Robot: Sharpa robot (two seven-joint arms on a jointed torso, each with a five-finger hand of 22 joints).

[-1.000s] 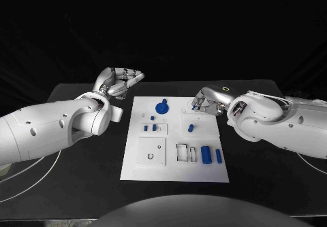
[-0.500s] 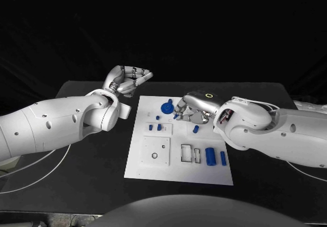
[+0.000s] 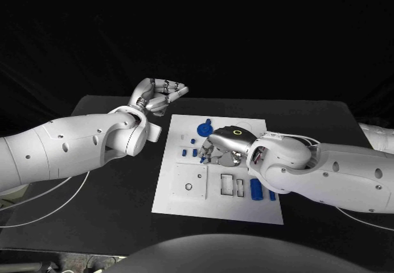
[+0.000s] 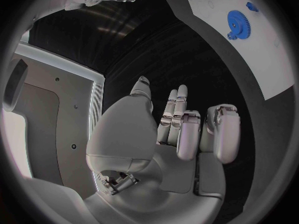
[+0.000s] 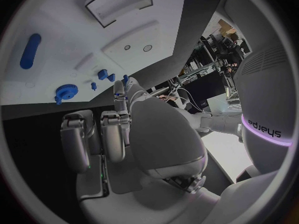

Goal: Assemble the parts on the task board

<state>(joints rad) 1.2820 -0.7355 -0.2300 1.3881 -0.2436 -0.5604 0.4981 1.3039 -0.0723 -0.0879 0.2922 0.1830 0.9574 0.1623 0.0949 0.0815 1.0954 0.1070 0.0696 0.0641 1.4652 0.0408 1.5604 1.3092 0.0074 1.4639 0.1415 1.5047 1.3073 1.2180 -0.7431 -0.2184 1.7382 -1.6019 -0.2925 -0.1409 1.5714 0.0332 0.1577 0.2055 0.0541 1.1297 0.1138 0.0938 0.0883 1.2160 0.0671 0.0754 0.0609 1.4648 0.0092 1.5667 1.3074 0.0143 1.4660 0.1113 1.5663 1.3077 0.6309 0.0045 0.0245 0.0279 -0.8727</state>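
A black desk (image 3: 107, 193) with a matte top spans the scene, its far edge meeting a dark backdrop (image 3: 246, 45) that hangs in soft folds behind it. Thin white cables (image 3: 51, 199) curve in loops over the desk's near left part (a short stretch of another shows at the right, low down). Past the desk's edge in the right wrist view stands a clutter of dark equipment and wires (image 5: 209, 69), too small to tell apart.
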